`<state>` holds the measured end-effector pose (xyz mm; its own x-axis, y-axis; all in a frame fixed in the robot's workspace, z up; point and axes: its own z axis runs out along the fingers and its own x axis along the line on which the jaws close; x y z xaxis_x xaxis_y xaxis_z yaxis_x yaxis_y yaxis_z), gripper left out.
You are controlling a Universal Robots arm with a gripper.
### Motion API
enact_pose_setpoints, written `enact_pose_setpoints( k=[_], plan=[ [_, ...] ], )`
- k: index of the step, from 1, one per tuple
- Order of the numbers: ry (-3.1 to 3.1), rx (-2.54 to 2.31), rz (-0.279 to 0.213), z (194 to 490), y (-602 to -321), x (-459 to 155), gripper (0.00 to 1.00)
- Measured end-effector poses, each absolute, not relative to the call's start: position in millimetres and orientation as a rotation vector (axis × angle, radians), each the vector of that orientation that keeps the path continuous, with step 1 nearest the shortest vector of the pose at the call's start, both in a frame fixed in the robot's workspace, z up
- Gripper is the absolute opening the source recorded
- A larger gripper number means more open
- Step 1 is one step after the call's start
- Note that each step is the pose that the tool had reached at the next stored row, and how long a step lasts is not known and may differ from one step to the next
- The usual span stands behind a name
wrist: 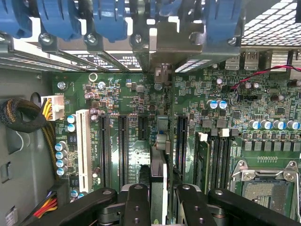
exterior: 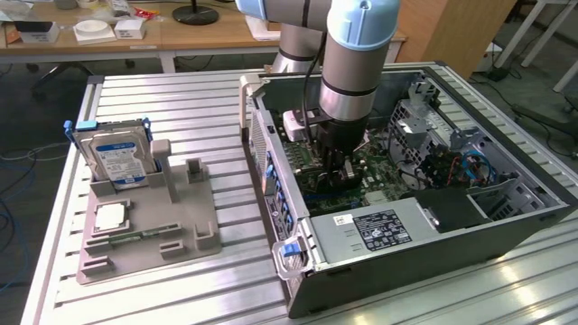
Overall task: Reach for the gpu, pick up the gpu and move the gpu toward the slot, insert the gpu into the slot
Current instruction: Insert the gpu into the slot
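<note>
The exterior view looks down from high over the open computer case (exterior: pixel 424 196); the wrist view faces its motherboard (wrist: pixel 141 117) close up.

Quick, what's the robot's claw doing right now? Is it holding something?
Gripper: closed on the gpu, held edge-on over the motherboard slots inside the computer case.

On the counter (exterior: pixel 181 95), the open computer case (exterior: pixel 505 223) lies toward the exterior view's right; a holder tray (exterior: pixel 194 223) (hard drive (exterior: pixel 116 157) upright in it) sits to its left. The gpu (wrist: pixel 159 188) stands edge-on over the motherboard (wrist: pixel 141 99) inside.
</note>
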<state>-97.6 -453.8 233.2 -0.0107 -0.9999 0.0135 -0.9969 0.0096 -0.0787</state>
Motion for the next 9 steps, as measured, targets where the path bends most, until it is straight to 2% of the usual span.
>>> enact_pose_setpoints(
  k=[9],
  plan=[
    [2.197,-2.177,-0.103,233.1,-453.9,-101.3,0.27]
  ],
)
